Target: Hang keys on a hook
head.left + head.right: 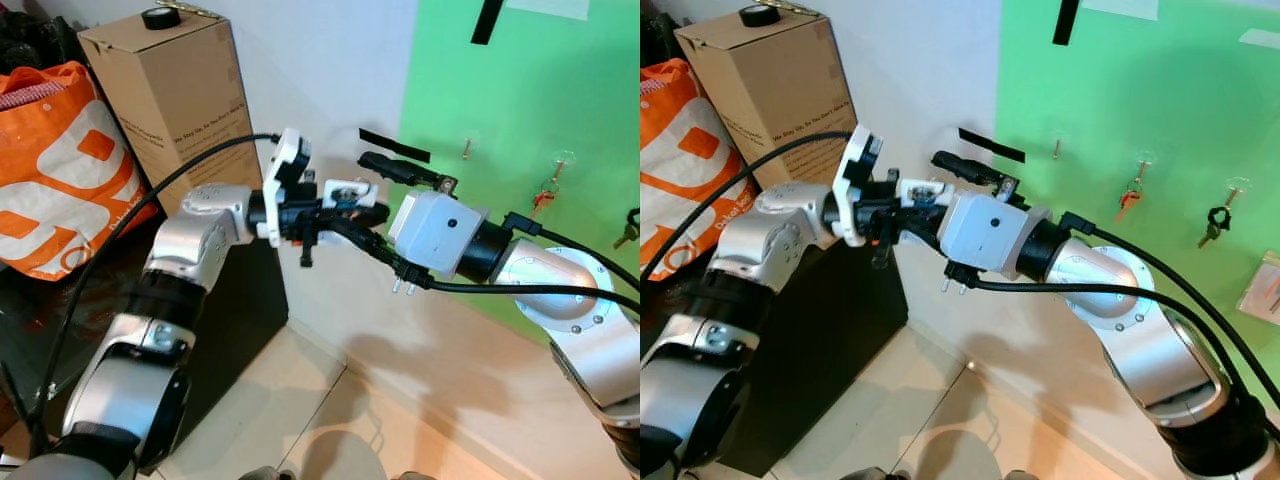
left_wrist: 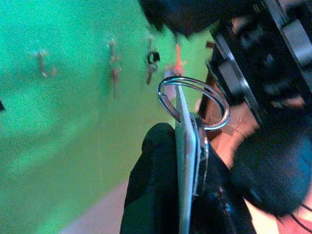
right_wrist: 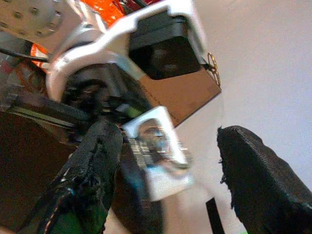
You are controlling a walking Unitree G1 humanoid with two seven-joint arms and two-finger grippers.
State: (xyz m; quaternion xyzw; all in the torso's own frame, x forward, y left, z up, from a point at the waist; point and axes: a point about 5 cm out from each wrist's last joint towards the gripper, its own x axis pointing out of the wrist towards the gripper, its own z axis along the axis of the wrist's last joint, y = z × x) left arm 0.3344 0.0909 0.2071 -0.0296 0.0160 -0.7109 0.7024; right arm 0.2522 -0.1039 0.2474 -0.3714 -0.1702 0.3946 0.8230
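Note:
A bunch of keys (image 1: 350, 192) with a white tag and a steel ring (image 2: 195, 101) is held up in front of the white wall. My left gripper (image 1: 332, 208) is shut on it, with the silver key blade (image 2: 184, 156) pinched against a black finger (image 2: 151, 180). My right gripper (image 3: 170, 134) reaches in from the right and is open, its fingers (image 3: 95, 165) standing on either side of the tag (image 3: 158, 146) without closing. On the green wall panel (image 1: 1160, 110) are small hooks: a bare hook (image 1: 1056, 148), one with a red key (image 1: 1130, 192), and one with a black key (image 1: 1214, 222).
A tall cardboard box (image 1: 165, 90) with a tape roll (image 1: 160, 17) on top stands on a black cabinet (image 1: 235, 310) at the left. An orange bag (image 1: 60, 160) sits beside it. Pale floor tiles (image 1: 300, 420) lie below, and cables trail from both arms.

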